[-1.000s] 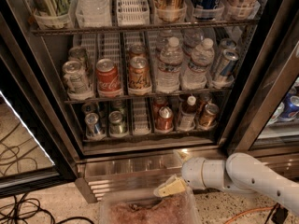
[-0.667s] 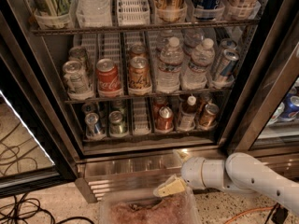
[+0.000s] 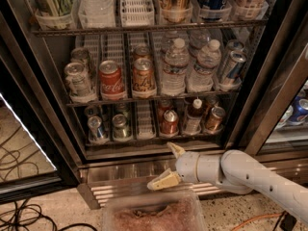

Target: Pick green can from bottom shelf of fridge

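The green can [image 3: 120,127] stands upright on the bottom shelf [image 3: 144,141] of the fridge [image 3: 45,105], second lane from the left, just behind the front rail. A blue-and-silver can [image 3: 97,129] stands to its left. My gripper [image 3: 169,165] is open and empty. It hangs in front of the steel base grille [image 3: 125,170], below the shelf and to the right of the green can. One finger [image 3: 175,149] points up at the rail and the other [image 3: 163,181] points down-left.
Copper-red cans [image 3: 169,122] and a small bottle [image 3: 194,117] fill the right lanes of the bottom shelf. Water bottles [image 3: 174,66] and soda cans [image 3: 110,79] stand on the tier above. A clear plastic bin [image 3: 149,214] lies on the floor below the gripper. Cables [image 3: 19,215] lie at the left.
My gripper has moved up and to the left, closer to the bottom shelf's front rail. The cans have not moved.
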`<state>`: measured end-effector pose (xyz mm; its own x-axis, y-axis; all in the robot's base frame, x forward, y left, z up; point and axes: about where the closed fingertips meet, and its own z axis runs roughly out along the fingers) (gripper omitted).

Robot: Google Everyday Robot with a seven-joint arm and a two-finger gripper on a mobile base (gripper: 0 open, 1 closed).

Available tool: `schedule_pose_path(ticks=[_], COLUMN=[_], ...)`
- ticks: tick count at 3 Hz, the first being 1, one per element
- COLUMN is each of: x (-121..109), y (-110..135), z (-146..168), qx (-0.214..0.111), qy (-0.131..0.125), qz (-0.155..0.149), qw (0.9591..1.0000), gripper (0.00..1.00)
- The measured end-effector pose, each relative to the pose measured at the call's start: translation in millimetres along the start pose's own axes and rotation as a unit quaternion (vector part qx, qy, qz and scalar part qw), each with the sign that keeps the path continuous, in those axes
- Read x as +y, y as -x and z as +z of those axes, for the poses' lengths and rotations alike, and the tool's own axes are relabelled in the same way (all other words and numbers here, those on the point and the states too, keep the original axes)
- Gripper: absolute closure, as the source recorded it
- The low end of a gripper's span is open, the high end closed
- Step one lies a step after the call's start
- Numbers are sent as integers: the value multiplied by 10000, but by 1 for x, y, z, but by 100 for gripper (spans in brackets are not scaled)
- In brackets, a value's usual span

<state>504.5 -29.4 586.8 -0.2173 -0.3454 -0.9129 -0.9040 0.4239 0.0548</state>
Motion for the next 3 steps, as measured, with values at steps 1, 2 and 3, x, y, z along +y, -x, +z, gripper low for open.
schedule_pose_path(ticks=[1,2,3], x=[-5,-6,0], y=[19,35,49], z=[27,52,79], qx=[-406,-729,-974], qy=[123,294,533], qz=[-122,-188,-265], qw=[9990,9967,9935], gripper=[0,0,0])
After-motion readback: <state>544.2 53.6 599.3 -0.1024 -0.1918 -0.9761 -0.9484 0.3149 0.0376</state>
